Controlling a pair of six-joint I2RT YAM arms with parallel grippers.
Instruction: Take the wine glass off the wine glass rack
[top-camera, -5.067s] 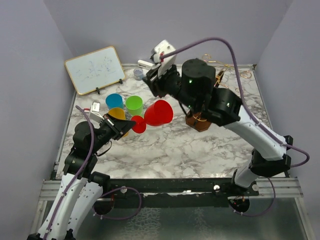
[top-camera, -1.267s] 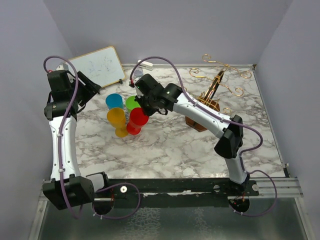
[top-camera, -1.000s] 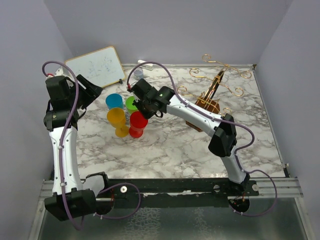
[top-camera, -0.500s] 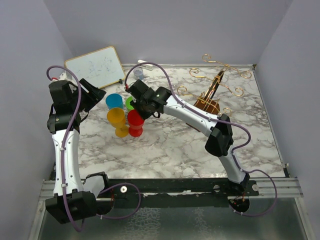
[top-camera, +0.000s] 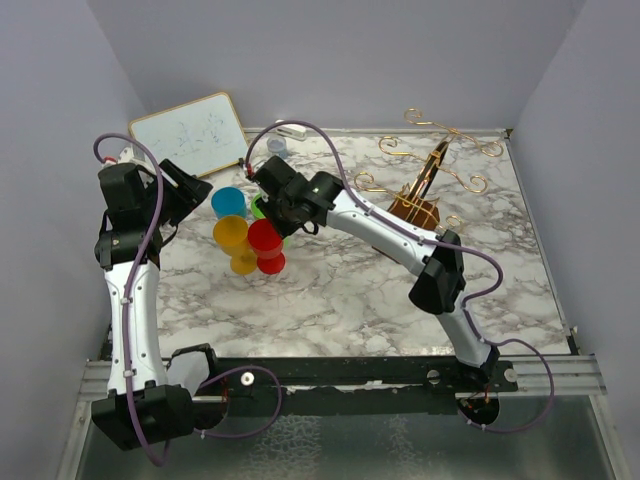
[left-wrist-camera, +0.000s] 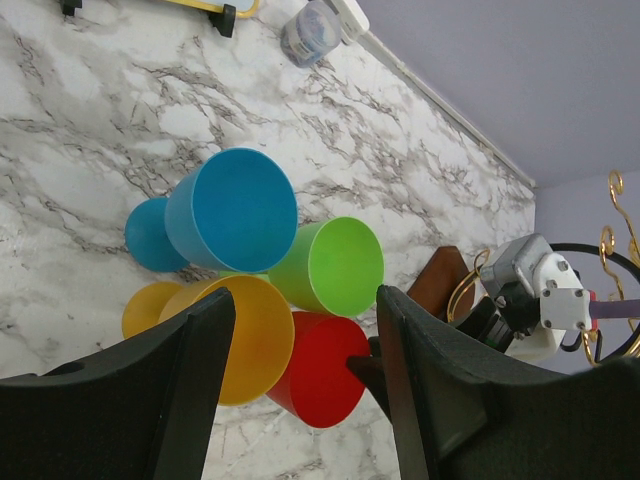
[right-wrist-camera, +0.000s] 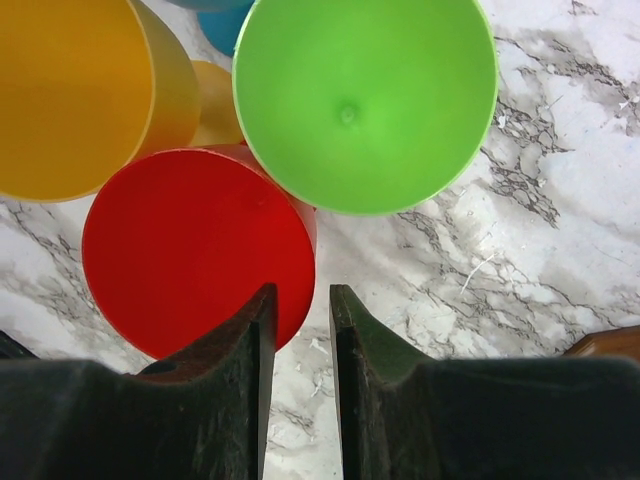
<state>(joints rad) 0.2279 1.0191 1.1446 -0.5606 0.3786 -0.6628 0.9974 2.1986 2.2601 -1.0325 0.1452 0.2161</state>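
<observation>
The red wine glass (top-camera: 264, 240) stands on the marble next to the yellow (top-camera: 231, 234), green (right-wrist-camera: 365, 100) and blue (top-camera: 228, 202) glasses. My right gripper (top-camera: 270, 218) hovers just above its rim with a narrow gap between the jaws; in the right wrist view the right gripper (right-wrist-camera: 302, 292) shows bare marble in that gap and the red wine glass (right-wrist-camera: 195, 250) under the left finger. The wine glass rack (top-camera: 438, 160), gold wire on a brown base, is at the back right. My left gripper (top-camera: 190, 186) is raised at the left, open and holding nothing.
A whiteboard (top-camera: 190, 133) leans at the back left. A small clear jar (top-camera: 277, 147) and a white object (top-camera: 292, 130) lie by the back edge. The rack's brown base (left-wrist-camera: 440, 288) shows in the left wrist view behind the glasses.
The right gripper has come down to just above the red glass's rim and narrowed its gap slightly. The glass now stands by itself beside the yellow one. The left arm has moved away and its gripper has opened.
</observation>
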